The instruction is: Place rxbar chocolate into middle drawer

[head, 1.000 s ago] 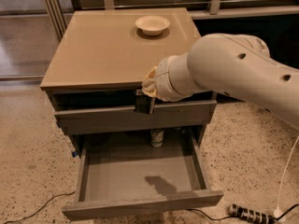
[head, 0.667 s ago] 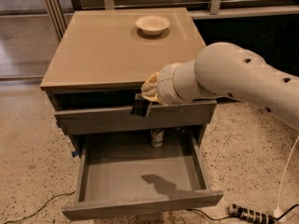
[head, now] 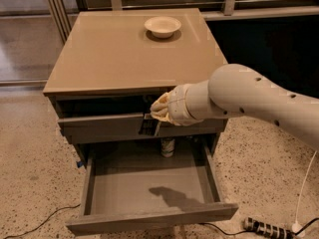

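Gripper [head: 153, 117] clamped on rxbar chocolate [head: 148, 125]; I see bar hanging before upper drawer front [head: 99, 126], above open middle drawer [head: 149, 185]. Arm [head: 239, 96] enters from view's right, wrist pointing left.

You have a tan-topped cabinet [head: 124, 59] in mid-view. On its surface, toward the back and right of centre, a round cream bowl [head: 162, 26] sits upright. Deep in the cabinet's lowest opening, against the back, you see a small upright container [head: 168, 147]. It is just below the pincer [head: 149, 125], which hangs at the cabinet's front face under the top edge. On the speckled floor [head: 30, 173], a power strip [head: 266, 228] lies off the cabinet's front right corner. A white cable [head: 304, 193] rises beyond it, and a dark cable [head: 45, 220] trails off the front left corner.
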